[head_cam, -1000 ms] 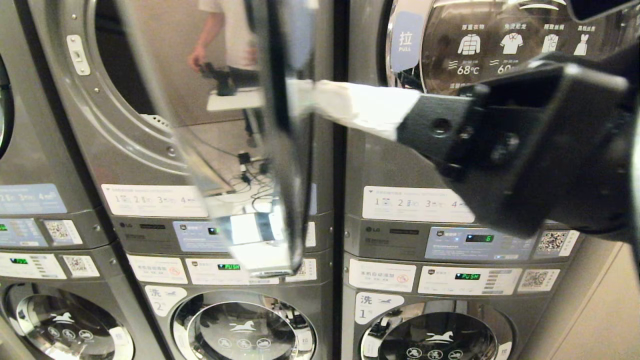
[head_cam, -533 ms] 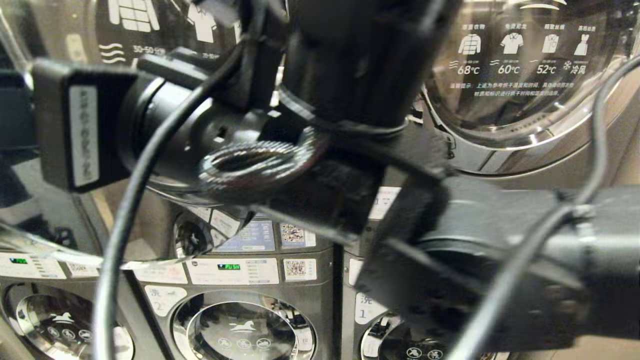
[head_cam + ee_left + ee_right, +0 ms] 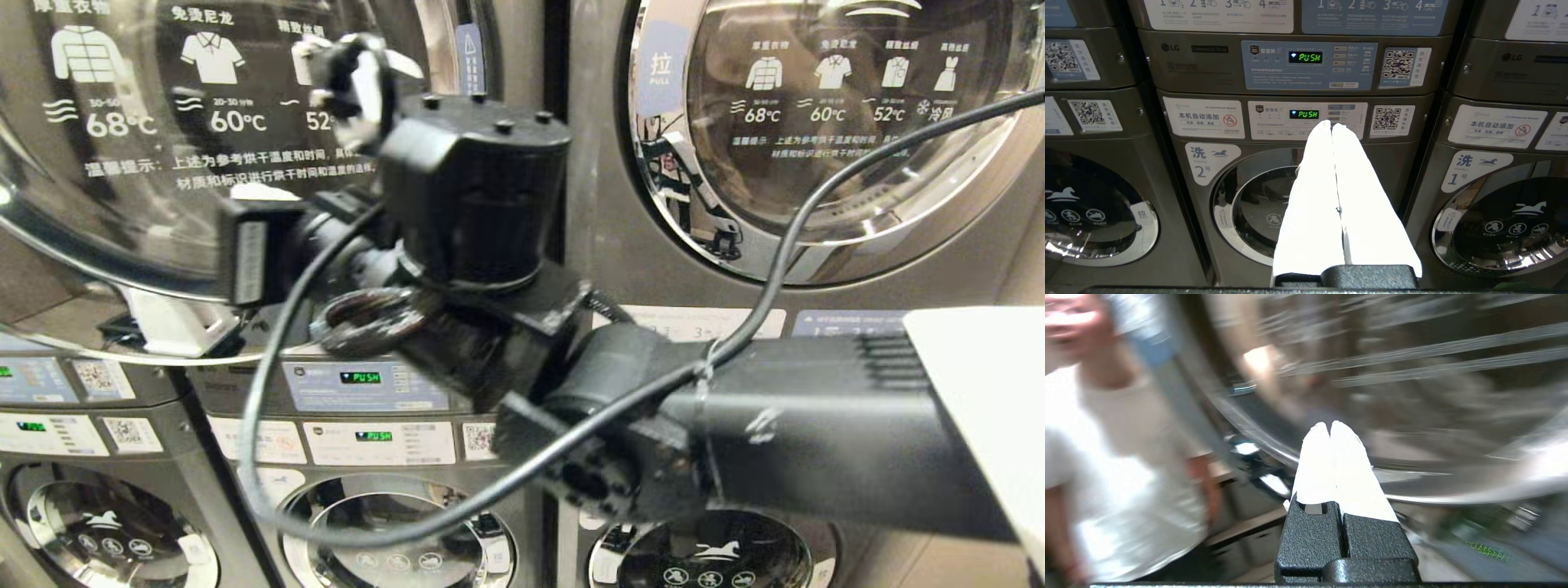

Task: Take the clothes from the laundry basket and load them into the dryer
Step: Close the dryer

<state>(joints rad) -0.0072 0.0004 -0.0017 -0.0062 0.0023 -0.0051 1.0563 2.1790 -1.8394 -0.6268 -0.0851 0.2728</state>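
Right gripper [image 3: 1330,426]: its two white fingers [image 3: 1347,465] are pressed flat together. Nothing is between them.

Right arm [image 3: 816,425]: it comes in from the right side of the head view and bends across the middle. A thin black cable [image 3: 784,245] loops over it.

Dryer door [image 3: 163,188]: big, round and shiny, with shirt pictures and heat numbers on the glass. In the head view it is to the left of the right arm's black wrist parts, and partly behind them.

In front of the right gripper: a curved silver ring [image 3: 1274,449] and blurry grey metal. It is too blurry to say if the fingertips touch it.

Person: a person in a white shirt [image 3: 1122,469] shows to one side of the right gripper's fingers. The view is blurry there.

Left gripper [image 3: 1332,125]: its white fingers [image 3: 1310,196] are closed against each other and hold nothing. It points at the front of the machines.

Past the left gripper's tips: a grey panel [image 3: 1306,118] with a green "PUSH" light [image 3: 1304,114]. Below the tips is a round washer door [image 3: 1249,204] with a "2" tag [image 3: 1210,161] beside it.

Second dryer door [image 3: 824,122]: closed, up and to the right of the right arm.

Clothes and laundry basket: not in any view.
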